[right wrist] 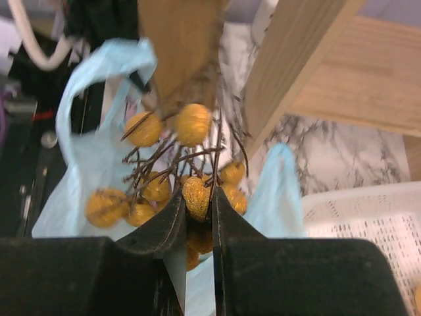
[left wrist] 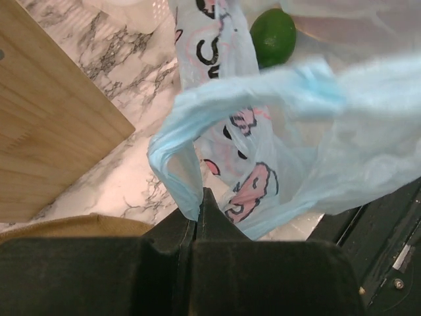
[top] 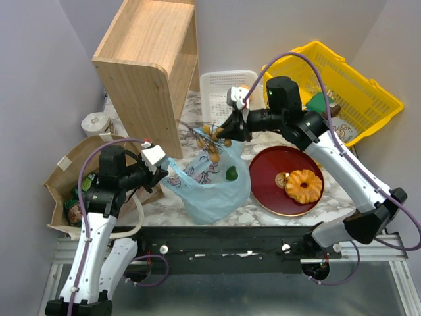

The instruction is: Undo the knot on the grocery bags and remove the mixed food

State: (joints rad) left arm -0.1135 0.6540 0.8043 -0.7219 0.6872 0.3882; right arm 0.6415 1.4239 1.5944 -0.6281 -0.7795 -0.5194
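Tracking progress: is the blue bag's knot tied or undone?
Undone: the blue bag's handle loops stand apart, one pinched in the left hand; the right hand grips the fruit bunch.

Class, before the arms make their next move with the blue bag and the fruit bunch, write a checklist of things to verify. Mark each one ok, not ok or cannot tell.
1. The left gripper is shut on the bag handle: ok.
2. The right gripper is shut on the fruit bunch: ok.
3. The bunch hangs free of the blue bag: cannot tell; its lowest fruits are at the bag's mouth.
4. The red plate has bare room beside the ring pastry: ok.
5. The bag is emptied: not ok; a lime lies inside.
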